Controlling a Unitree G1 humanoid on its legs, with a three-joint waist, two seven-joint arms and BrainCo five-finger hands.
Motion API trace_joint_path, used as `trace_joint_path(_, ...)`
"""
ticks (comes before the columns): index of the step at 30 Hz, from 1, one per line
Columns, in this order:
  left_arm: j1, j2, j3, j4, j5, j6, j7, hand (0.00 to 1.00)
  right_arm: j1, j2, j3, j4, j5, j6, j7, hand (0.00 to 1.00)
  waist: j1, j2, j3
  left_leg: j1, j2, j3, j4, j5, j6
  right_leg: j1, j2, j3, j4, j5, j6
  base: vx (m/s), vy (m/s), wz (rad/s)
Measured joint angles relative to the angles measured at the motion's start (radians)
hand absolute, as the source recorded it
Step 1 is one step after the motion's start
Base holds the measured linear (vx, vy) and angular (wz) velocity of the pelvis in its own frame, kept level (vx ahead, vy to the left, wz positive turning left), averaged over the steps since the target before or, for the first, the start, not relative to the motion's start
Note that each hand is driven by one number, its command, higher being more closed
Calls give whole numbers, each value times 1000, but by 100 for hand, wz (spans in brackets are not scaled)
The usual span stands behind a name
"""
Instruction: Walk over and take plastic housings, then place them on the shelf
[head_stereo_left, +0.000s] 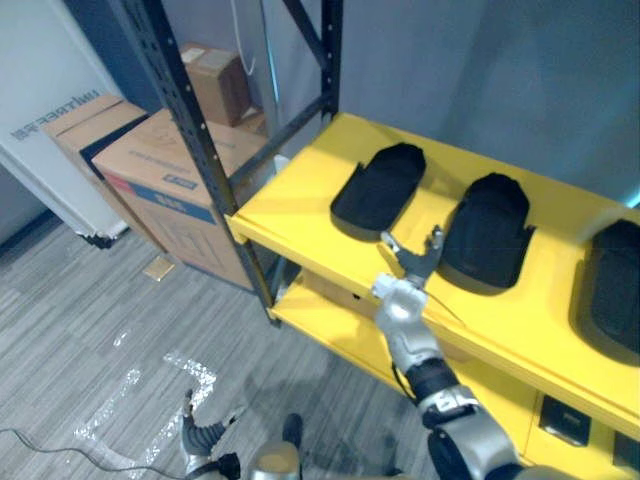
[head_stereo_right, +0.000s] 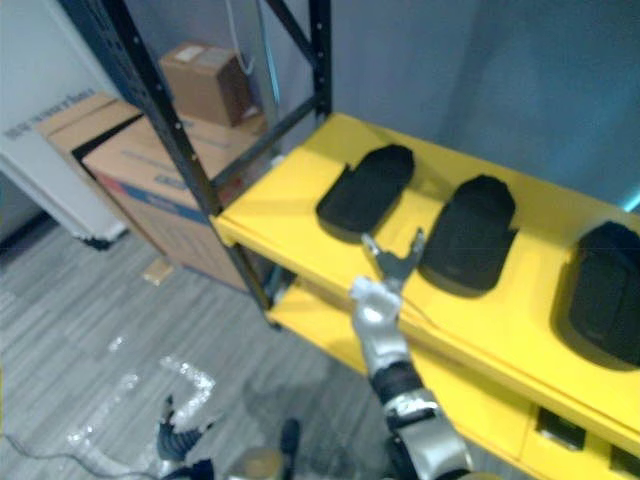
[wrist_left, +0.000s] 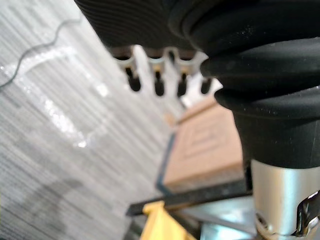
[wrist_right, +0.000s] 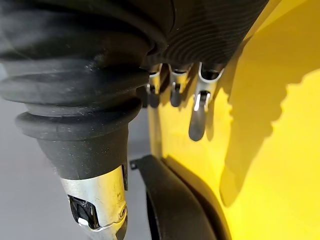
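Just beside fingers (head_stereo_left: 434, 242) of right hand (head_stereo_left: 404, 270), black housing (head_stereo_left: 487, 232)

My two head eyes look down from above at the shelf (head_stereo_left: 290, 200) corner and floor (head_stereo_left: 80, 320), sharing nearly the same scene. My left wrist camera sits tight behind the left hand (wrist_left: 159, 80), facing floor and a box (wrist_left: 205, 145). The right wrist one peers along the right hand (wrist_right: 197, 117), close over the shelf beside a housing (wrist_right: 170, 200).
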Motion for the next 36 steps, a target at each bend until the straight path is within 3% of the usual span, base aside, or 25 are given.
trace_joint_path(2, 0, 0, -1, 0, 0, 0, 0, 0, 0, 0, 0, 4, 0, -3, 6, 0, 0, 0, 0, 2, 0, 5, 0, -1, 1, 0, 0, 3, -1, -1, -1, -21, 5, -7)
trace_joint_path(5, 3, 0, 0, 1, -3, 0, 0, 0, 1, 2, 5, 15, 4, -30, 74, 0, 1, 0, 0, 9, 0, 22, 0, -9, 2, 0, 0, 8, -1, -4, -6, -8, 3, -11)
trace_joint_path(10, 2, 1, 4, 1, -4, 0, -1, 0, 4, 0, 112, 5, 3, -120, 210, 0, -1, 0, 0, 10, 3, 40, 0, -17, 1, -9, 1, 34, -3, -7, -8, 11, 2, -11)
trace_joint_path(15, -10, 6, 25, 0, -5, 0, 0, 0, 50, 2, 270, -248, -55, -129, 262, 0, -5, -12, -8, 10, 21, 81, 1, -24, -8, -36, 9, 72, 1, 2, -5, 50, -15, -21)
trace_joint_path(17, -14, 9, 25, 0, -4, 0, -1, 0, 73, -9, 278, -386, -75, -129, 280, 0, -29, -24, -15, 12, 31, 92, 2, -25, -9, -39, 19, 88, 1, 6, -11, 40, -30, -20)
trace_joint_path(23, -18, 21, 26, 10, 2, -1, -7, 0, 195, -135, 132, -686, -73, -91, 328, 0, -87, -55, -64, 14, 61, 137, 0, -28, -21, -74, 43, 138, 5, 20, -30, -39, -27, -26)
trace_joint_path(27, -25, 15, 27, 41, 2, -4, -11, 0, 366, -230, -37, -819, -62, -78, 349, 0, -127, -34, -102, 18, 68, 159, 0, -25, -26, -93, 55, 155, 15, 21, -32, -76, -16, -18)
trace_joint_path(30, -26, 12, 30, 37, 2, -4, -13, 0, 468, -249, -131, -870, -35, -79, 368, 0, -145, -17, -113, 26, 70, 162, 0, -23, -29, -92, 58, 161, 15, 18, -34, -74, -7, -9)
trace_joint_path(32, -25, 5, 30, 28, 2, -3, -14, 0, 528, -254, -174, -894, 22, -83, 418, 0, -169, -7, -125, 29, 69, 166, 0, -23, -30, -94, 59, 167, 13, 10, -36, -67, 10, -11)
trace_joint_path(35, -27, 3, 21, 27, 1, 5, -21, 0, 576, -256, -184, -895, 110, -84, 534, 0, -171, -11, -143, 22, 76, 179, 0, -24, -34, -107, 54, 175, 14, 13, -33, -28, 18, -9)
trace_joint_path(36, -28, 12, -2, 27, 1, 8, -21, 0, 582, -257, -167, -892, 147, -84, 606, 0, -170, -16, -149, 21, 76, 177, 0, -23, -35, -108, 54, 173, 14, 13, -32, 0, 0, 0)
